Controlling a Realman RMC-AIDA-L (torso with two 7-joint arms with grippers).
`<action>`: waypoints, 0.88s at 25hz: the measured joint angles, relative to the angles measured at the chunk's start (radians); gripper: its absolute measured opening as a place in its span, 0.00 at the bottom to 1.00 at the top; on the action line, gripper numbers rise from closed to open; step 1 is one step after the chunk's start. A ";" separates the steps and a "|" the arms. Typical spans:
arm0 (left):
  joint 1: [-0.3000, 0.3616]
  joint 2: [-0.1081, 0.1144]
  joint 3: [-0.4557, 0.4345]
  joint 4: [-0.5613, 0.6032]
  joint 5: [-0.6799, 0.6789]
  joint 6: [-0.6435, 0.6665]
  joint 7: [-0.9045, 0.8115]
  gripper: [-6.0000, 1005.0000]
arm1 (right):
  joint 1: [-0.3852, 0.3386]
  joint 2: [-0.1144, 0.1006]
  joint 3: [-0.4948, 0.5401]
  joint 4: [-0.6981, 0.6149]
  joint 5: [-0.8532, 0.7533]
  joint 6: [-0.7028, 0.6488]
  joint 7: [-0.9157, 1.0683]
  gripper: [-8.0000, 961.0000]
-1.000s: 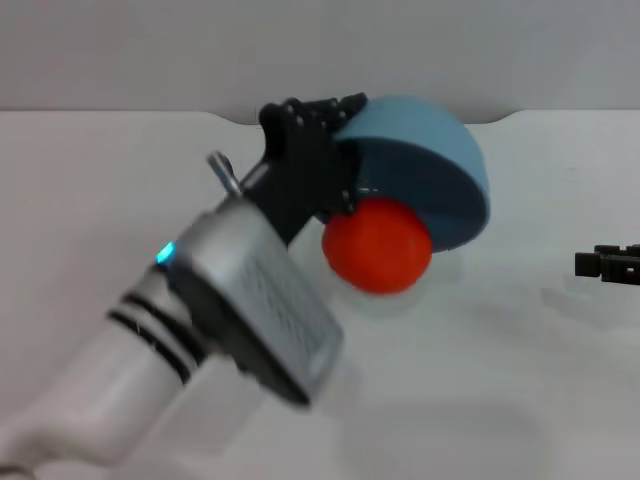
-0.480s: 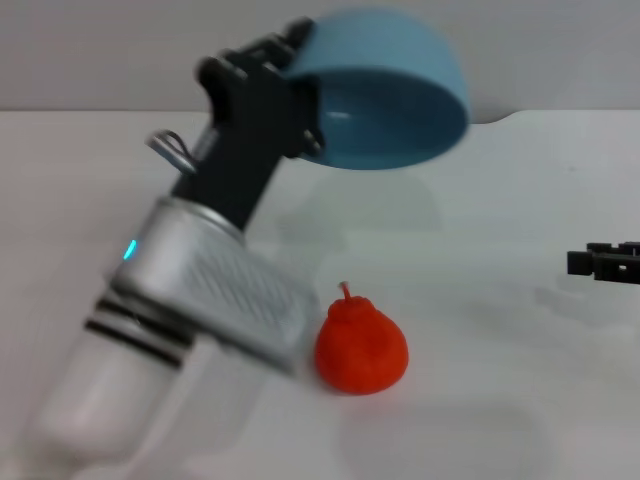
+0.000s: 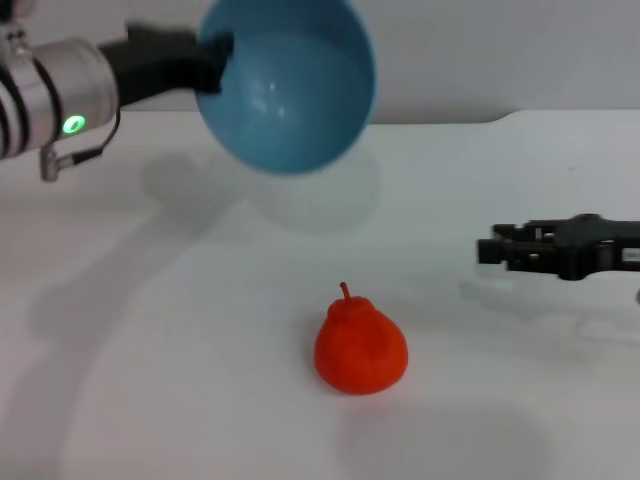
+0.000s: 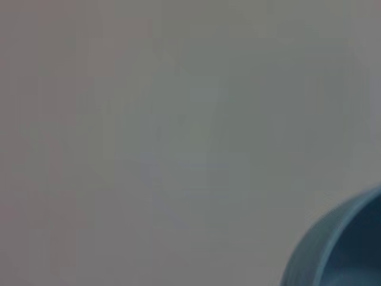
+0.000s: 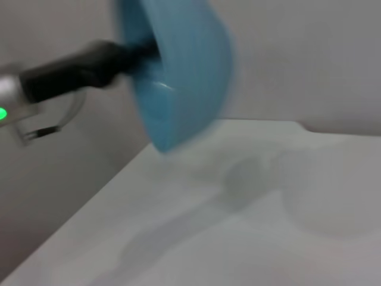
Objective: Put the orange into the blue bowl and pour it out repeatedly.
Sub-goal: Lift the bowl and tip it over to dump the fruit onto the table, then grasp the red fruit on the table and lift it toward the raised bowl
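Observation:
The orange [image 3: 360, 346] rests on the white table, stem nub up, near the front centre. The blue bowl [image 3: 287, 85] hangs high above the table's far left. It is tipped on its side, its empty glossy inside facing me. My left gripper [image 3: 213, 62] is shut on the bowl's rim, reaching in from the left. The right wrist view shows the bowl [image 5: 178, 71] edge-on with that left gripper [image 5: 140, 53] on it. A piece of the bowl's rim [image 4: 333, 247] shows in the left wrist view. My right gripper [image 3: 487, 250] hovers at the right, pointing toward the centre, apart from the orange.
The white table [image 3: 150, 400] runs back to a grey wall [image 3: 500, 50]. The silver left arm [image 3: 50, 90] with a green light comes in from the upper left.
The left arm swung the bowl up and to the left, turning its opening toward me. The orange fell out and now lies still. The right gripper moved in from the right edge.

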 joint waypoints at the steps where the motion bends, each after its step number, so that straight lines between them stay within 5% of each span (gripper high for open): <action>1: -0.054 0.002 -0.098 -0.065 0.010 0.163 -0.032 0.01 | 0.011 0.001 -0.011 0.012 0.001 0.007 -0.012 0.54; 4: -0.123 0.003 -0.281 -0.174 0.069 0.496 -0.056 0.01 | 0.046 -0.001 -0.059 0.049 0.000 0.045 -0.024 0.54; 6: -0.122 0.003 -0.318 -0.166 0.128 0.601 -0.090 0.01 | 0.059 -0.001 -0.102 0.059 -0.001 0.082 -0.030 0.54; 13: -0.087 0.001 -0.329 -0.028 0.438 0.810 -0.260 0.01 | 0.135 -0.001 -0.323 0.117 -0.001 0.150 -0.086 0.54; 17: -0.045 0.000 -0.332 0.093 0.483 0.879 -0.311 0.01 | 0.204 0.001 -0.391 0.199 0.001 0.220 -0.102 0.55; 22: -0.012 -0.001 -0.325 0.173 0.487 0.933 -0.334 0.00 | 0.250 0.009 -0.440 0.278 0.037 0.336 -0.113 0.69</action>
